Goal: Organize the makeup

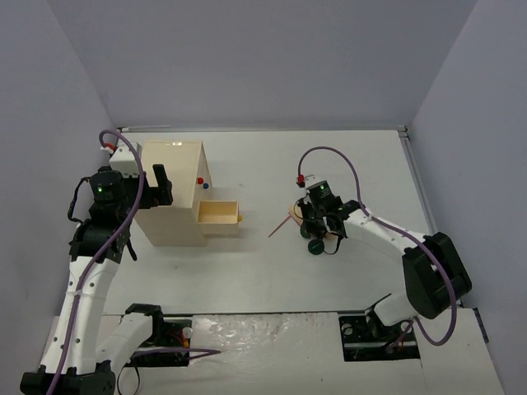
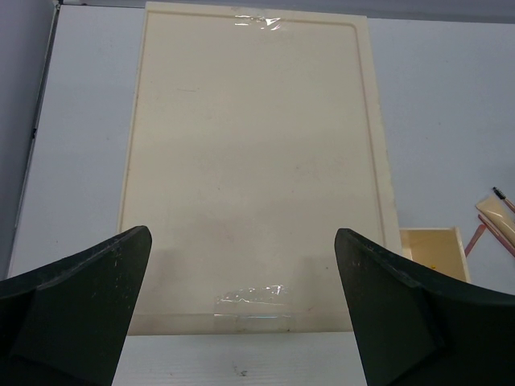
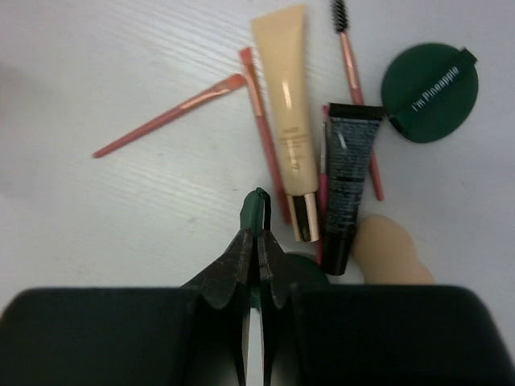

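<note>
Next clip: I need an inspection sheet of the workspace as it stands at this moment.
Surface: white table.
Job's things: beige tube, black tube, green compact, beige sponge and pink brushes, clustered by the right arm.
Storage: cream box, its drawer open.
Grippers: left claw open above the box; right claw shut on the edge of a second compact.
Cables: purple cable along each arm.
Surroundings: grey walls on three sides.

The beige tube (image 3: 287,104) looked glossy plastic (its collar shiny metal), the dark green compact (image 3: 430,92) matt, the beige sponge (image 3: 390,251) soft and dull, the cream box (image 2: 249,161) smooth.
</note>
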Available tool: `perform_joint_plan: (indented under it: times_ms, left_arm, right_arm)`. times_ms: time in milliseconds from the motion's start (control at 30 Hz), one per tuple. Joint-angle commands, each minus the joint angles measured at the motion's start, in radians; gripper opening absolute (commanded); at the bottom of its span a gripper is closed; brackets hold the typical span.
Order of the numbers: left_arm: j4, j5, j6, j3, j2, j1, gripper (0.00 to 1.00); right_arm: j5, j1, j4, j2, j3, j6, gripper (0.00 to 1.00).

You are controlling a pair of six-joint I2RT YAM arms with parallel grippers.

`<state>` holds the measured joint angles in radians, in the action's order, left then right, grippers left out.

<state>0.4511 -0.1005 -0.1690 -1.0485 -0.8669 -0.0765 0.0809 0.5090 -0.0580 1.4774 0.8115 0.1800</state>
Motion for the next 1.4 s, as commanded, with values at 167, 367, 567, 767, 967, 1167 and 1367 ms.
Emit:
perform_joint_plan:
  times_ms: [167,367,567,767,967,1167,1367]
  left_arm:
    - [-0.059,-0.009,-0.016,-0.018,-0.009,0.006,0.97]
    - [-0.056,-0.01,-0.013,-0.018,-0.018,0.006,0.97]
    - [-0.052,-0.011,-0.012,-0.021,-0.027,0.006,0.97]
    - [-0.051,-0.021,-0.013,-0.022,-0.033,0.006,0.97]
    - [-0.054,-0.024,-0.013,-0.022,-0.029,0.006,0.97]
    - [-0.052,-0.025,-0.015,-0.022,-0.027,0.006,0.97]
    - [-0.053,-0.031,-0.019,-0.022,-0.027,0.006,0.97]
  right_arm:
    - [0.039,0.286,0.039,-0.101,0.345,-0.136,0.0]
    - [0.145,0.376,0.062,0.012,0.523,-0.332,0.0]
    - [0.244,0.393,0.117,0.159,0.618,-0.397,0.0]
    - [0.253,0.401,0.128,0.245,0.653,-0.401,0.14]
    - [0.191,0.402,0.128,0.207,0.648,-0.394,0.63]
    - [-0.115,0.358,0.127,0.082,0.575,-0.331,0.67]
    - [-0.24,0.093,0.121,-0.049,0.337,-0.104,0.6]
